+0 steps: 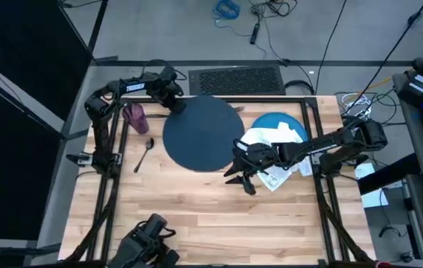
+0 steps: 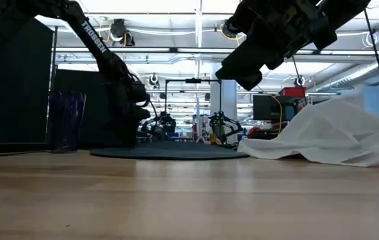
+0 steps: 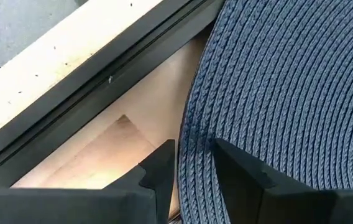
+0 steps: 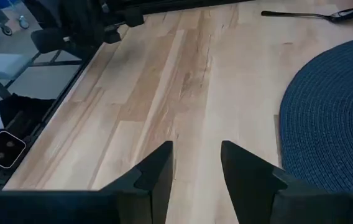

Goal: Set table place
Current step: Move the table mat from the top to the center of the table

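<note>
The dark blue round mat (image 1: 202, 134) lies flat on the wooden table (image 1: 196, 216), toward its far side. My left gripper (image 1: 176, 104) is at the mat's far left rim, open astride it. A bright blue plate (image 1: 280, 119) lies right of the mat, with a crumpled white napkin (image 1: 269, 138) draped over its near part. A purple cup (image 1: 135, 115) stands left of the mat, and a metal spoon (image 1: 145, 152) lies near it on the wood. My right gripper (image 1: 240, 177) hangs open above bare wood by the mat's near right rim, clear of the table in the low view. My left gripper has the mat's rim (image 3: 194, 146) between its two fingers, at the mat's far left edge. One finger (image 3: 161, 171) is outside the rim over the wood, the other (image 3: 242, 174) over the mat's woven top. The mat (image 2: 169, 152) lies flat on the table.
A black metal frame (image 1: 312, 112) runs round the table. A dark device (image 1: 148, 237) sits at the near edge. The near half of the table is bare wood. The napkin (image 2: 323, 133) bulks up on the right.
</note>
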`<state>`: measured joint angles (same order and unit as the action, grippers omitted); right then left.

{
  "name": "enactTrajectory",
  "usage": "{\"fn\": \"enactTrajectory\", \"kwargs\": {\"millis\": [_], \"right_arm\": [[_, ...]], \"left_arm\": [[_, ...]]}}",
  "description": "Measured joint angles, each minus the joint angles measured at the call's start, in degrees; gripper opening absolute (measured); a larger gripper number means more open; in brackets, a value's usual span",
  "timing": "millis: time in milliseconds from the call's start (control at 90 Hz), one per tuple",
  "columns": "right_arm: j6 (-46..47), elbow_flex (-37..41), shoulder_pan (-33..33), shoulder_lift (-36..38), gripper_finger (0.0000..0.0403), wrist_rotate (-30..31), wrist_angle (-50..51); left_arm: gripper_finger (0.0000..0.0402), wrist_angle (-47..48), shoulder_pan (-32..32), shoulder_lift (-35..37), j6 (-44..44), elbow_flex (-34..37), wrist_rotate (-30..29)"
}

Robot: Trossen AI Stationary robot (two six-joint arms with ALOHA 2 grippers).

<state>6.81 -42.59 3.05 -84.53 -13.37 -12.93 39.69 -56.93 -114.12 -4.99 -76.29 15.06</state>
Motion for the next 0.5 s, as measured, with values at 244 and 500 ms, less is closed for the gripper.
{"fn": "enactTrajectory", "kwargs": {"millis": [244, 500], "right_arm": [[-0.4, 0.0, -0.1, 0.0, 0.0123, 0.1, 0.0], [-0.8, 0.0, -0.3, 0.0, 0.0123, 0.2, 0.0]], "left_arm": [[0.0007, 0.3, 0.0, 0.1, -2.0, 0.0, 3.2], [0.0000, 0.3, 0.0, 0.1, -3.4, 0.0, 5.8]]}}
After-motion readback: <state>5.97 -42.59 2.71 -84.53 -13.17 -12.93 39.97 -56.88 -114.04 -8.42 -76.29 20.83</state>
